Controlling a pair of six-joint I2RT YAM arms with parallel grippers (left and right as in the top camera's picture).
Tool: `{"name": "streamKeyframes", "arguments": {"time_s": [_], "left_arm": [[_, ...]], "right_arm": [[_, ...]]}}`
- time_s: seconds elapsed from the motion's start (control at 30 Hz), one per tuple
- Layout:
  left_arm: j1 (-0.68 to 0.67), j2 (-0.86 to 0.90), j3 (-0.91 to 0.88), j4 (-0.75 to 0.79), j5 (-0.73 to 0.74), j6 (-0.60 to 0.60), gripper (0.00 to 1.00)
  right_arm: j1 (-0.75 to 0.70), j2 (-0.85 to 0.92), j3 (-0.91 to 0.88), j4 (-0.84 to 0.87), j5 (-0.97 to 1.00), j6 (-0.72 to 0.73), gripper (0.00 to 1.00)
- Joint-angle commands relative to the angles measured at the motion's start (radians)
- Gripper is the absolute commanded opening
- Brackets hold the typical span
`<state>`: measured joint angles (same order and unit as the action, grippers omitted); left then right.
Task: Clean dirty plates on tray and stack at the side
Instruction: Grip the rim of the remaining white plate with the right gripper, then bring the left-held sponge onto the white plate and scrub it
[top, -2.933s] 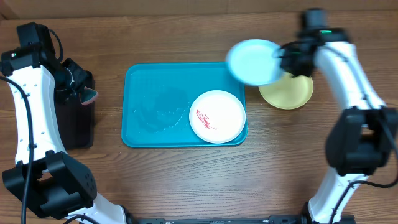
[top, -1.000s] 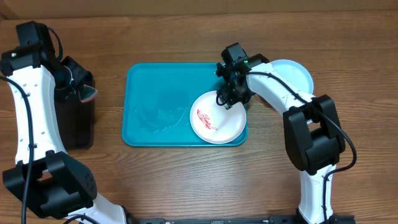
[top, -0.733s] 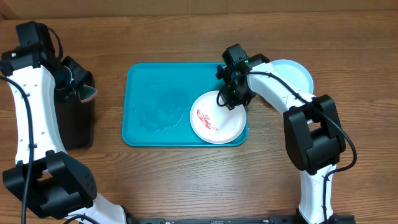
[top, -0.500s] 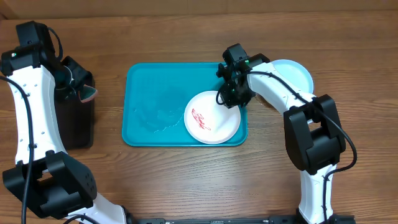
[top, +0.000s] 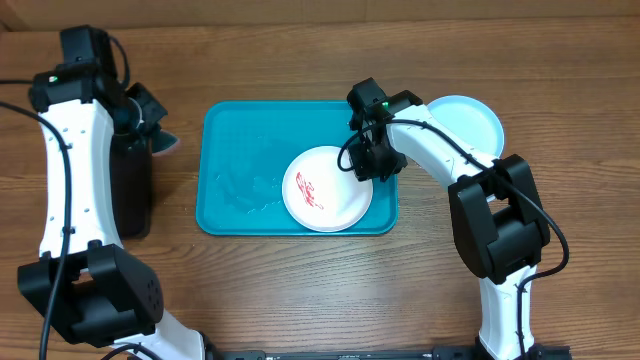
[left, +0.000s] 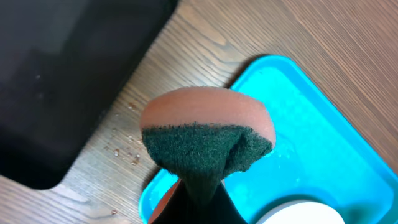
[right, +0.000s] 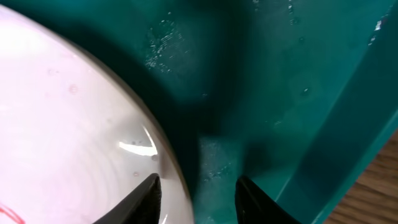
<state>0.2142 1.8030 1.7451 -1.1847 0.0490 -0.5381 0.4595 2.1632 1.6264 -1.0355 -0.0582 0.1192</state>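
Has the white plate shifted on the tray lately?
Yes. The white plate slid left, away from the right rim of the tray.

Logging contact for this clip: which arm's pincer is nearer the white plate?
Right. The right pincer sits at the white plate's right rim, fingers straddling it. The left pincer holds a sponge above the table, by the tray's left edge.
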Motion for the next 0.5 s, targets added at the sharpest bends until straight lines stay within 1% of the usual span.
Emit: {"name": "streamKeyframes", "arguments": {"time_s": [0.0,0.1,0.27,0.33,0.47], "left_arm": [[-0.042,0.009,-0.009,0.009,0.007,0.046,0.04],[-0.070,0.009,-0.009,0.010,0.007,0.050,0.04],[-0.119,0.009,-0.010,0.007,0.008,0.060,0.04],[-0.144,0.009,-0.017,0.009,0.008,0.067,0.04],[-0.212,0.009,-0.080,0.045,0.021,0.067,0.04]], "right_arm": [[0.000,-0.005,-0.001,0.006,0.018,-0.040,0.35],[0.000,-0.005,-0.003,0.021,-0.036,-0.027,0.27],[0.002,-0.005,-0.004,0.034,-0.056,0.090,0.08],[0.004,-0.005,-0.004,0.046,-0.058,0.153,0.04],[0.022,-0.005,-0.005,0.119,-0.104,0.257,0.04]]}}
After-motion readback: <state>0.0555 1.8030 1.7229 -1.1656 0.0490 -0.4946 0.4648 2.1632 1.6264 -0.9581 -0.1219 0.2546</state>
